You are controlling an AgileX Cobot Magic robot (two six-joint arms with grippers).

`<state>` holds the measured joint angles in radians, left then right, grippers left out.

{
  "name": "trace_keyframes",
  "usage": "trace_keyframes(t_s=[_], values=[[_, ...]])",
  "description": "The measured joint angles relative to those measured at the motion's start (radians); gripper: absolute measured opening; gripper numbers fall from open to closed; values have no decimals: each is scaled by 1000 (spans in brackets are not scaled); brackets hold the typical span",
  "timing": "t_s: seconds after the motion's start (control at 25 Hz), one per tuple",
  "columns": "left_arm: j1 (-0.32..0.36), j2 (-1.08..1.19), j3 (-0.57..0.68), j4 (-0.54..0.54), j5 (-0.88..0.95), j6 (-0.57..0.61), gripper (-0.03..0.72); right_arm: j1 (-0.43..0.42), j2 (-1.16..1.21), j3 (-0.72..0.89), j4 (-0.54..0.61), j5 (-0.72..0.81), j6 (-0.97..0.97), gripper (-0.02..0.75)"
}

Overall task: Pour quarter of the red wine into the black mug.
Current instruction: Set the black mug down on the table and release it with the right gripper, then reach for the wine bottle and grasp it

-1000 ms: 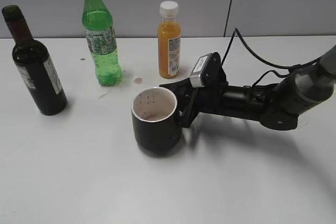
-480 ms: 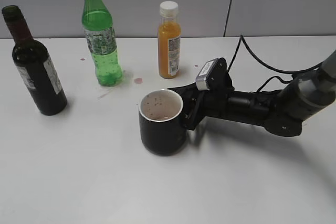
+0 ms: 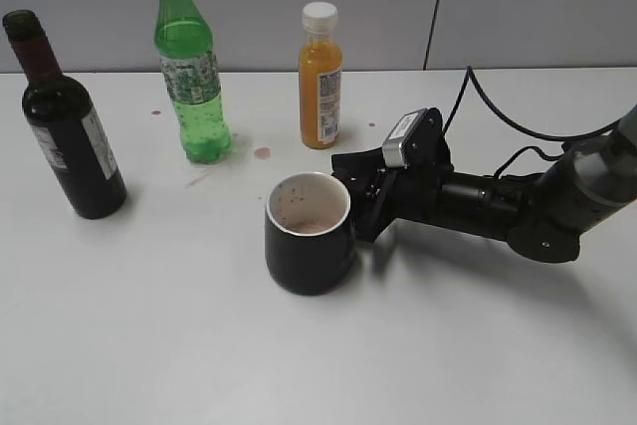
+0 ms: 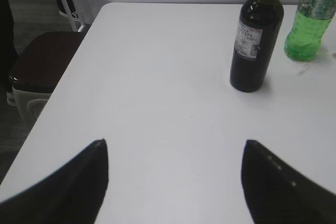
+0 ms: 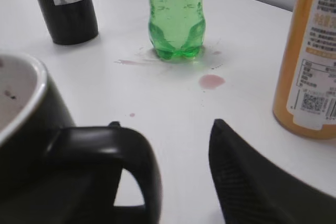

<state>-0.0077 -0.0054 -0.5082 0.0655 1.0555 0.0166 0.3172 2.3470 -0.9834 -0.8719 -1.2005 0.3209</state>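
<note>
The red wine bottle [image 3: 65,136], dark glass with a white label, stands uncapped at the far left; it also shows in the left wrist view [image 4: 254,45] and the right wrist view [image 5: 65,3]. The black mug [image 3: 309,246] stands upright mid-table, its white inside speckled red. My right gripper [image 3: 356,201] lies low at the mug's right side, open, with the mug handle [image 5: 126,150] between its jaws [image 5: 165,124] and a gap to the right finger. My left gripper [image 4: 174,142] is open and empty above bare table, short of the wine bottle.
A green plastic bottle [image 3: 189,77] and an orange juice bottle [image 3: 320,82] stand behind the mug. Small red stains [image 3: 262,153] mark the table between them. The table's left edge [image 4: 79,40] has a dark bin [image 4: 37,66] beside it.
The mug shifted a little right and toward the front with my right gripper, then stayed put. The right arm has drawn back slightly to the right. The bottles have not moved.
</note>
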Motion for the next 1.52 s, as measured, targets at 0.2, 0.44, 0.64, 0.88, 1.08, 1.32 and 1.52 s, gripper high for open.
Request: trace_keyframes(t_s=[0.2, 0.44, 0.64, 0.88, 1.08, 1.32, 1.52], values=[[0, 0, 0, 0, 0, 0, 589, -4, 0, 27, 0, -4, -1, 397], [0, 0, 0, 0, 0, 0, 589, -37, -6, 98, 18, -40, -17, 386], [0, 0, 0, 0, 0, 0, 589, -67, -57, 149, 20, -20, -48, 386], [0, 0, 0, 0, 0, 0, 589, -131, -117, 223, 1, -19, -76, 386], [0, 0, 0, 0, 0, 0, 589, -199, -137, 262, 95, -19, -135, 386], [0, 0, 0, 0, 0, 0, 589, -245, -139, 266, 447, -18, -252, 398], [0, 0, 0, 0, 0, 0, 589, -248, -139, 266, 739, -18, -321, 457]])
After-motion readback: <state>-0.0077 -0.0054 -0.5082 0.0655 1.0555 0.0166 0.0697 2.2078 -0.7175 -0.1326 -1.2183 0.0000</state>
